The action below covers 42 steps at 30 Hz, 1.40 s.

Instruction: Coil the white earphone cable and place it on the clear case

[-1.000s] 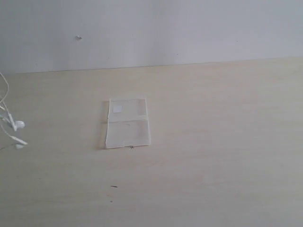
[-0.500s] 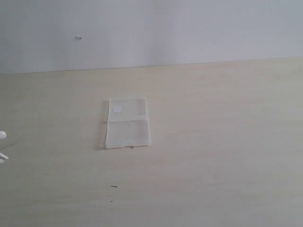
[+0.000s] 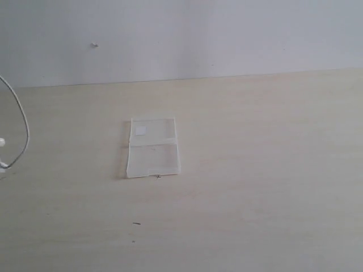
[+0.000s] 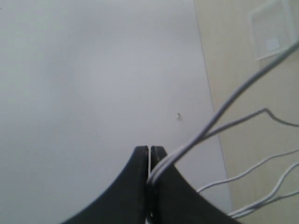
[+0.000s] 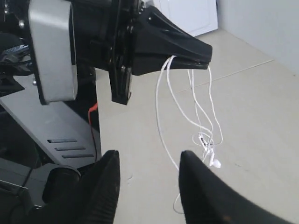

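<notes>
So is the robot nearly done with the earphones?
Not nearly. Done: the left pincer is shut on the white earphone cable. In hand: it dangles in loose loops, the right pincer open and empty. Left: coiling it and laying it on the clear case, still bare.

White earphone cable point(image 3: 27, 131). Clear case point(image 3: 153, 148) with a small white square sticker point(image 3: 140, 131). Pale beige counter point(image 3: 255, 170) with faint wood grain. Plain pale grey wall point(image 3: 227, 34). Black left end effector point(image 4: 149, 148) and black right end effector point(image 5: 148, 157).
</notes>
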{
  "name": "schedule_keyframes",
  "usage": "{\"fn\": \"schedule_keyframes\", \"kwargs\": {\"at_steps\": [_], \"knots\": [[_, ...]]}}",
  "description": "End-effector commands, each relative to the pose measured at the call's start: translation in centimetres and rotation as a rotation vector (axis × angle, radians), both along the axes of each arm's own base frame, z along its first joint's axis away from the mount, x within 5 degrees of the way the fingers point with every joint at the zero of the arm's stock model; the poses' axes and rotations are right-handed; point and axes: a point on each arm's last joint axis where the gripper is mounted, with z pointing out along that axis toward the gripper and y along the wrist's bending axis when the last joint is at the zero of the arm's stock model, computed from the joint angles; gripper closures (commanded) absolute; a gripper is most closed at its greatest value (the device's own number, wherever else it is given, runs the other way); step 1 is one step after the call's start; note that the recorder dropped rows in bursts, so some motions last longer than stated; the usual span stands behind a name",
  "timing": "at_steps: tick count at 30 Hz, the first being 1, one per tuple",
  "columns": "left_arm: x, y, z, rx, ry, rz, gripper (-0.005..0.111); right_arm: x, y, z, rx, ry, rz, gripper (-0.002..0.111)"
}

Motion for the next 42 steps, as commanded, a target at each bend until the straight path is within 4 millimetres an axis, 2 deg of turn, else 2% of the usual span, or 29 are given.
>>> {"fn": "schedule_keyframes", "kwargs": {"at_steps": [1,6,12,21,23,27,29,35,42], "knots": [[-0.1,-0.4,0.4,0.019,-0.038,-0.023,0.107,1.0,1.1,-1.4,0.038,0.016,0.016,0.068],[-0.1,-0.6,0.5,0.005,-0.036,-0.032,0.107,1.4,1.6,-2.2,0.017,0.027,0.036,0.068],[-0.5,-0.8,0.7,-0.030,-0.045,-0.043,0.107,1.2,1.4,-2.0,0.011,-0.066,0.064,0.068],[-1.5,-0.9,1.1,-0.036,-0.061,-0.051,0.107,1.2,1.6,-1.8,0.061,-0.077,0.084,0.068],[-1.5,-0.9,1.1,-0.044,-0.057,-0.055,0.107,1.3,1.8,-1.9,0.066,-0.069,0.085,0.063],[-1.6,-0.9,1.1,-0.044,-0.056,-0.057,0.107,1.9,2.2,-2.9,0.036,-0.057,0.085,0.040],[-1.6,-1.0,1.2,-0.056,-0.056,-0.061,0.107,2.4,2.6,-3.6,0.025,-0.047,0.072,0.034],[-1.8,-1.0,1.2,-0.049,-0.059,-0.065,0.107,4.0,3.9,-6.3,-0.014,-0.058,0.077,0.033],[-1.9,-0.9,1.2,-0.007,-0.066,-0.066,0.107,4.7,4.6,-7.2,0.014,-0.059,0.085,0.033]]}}
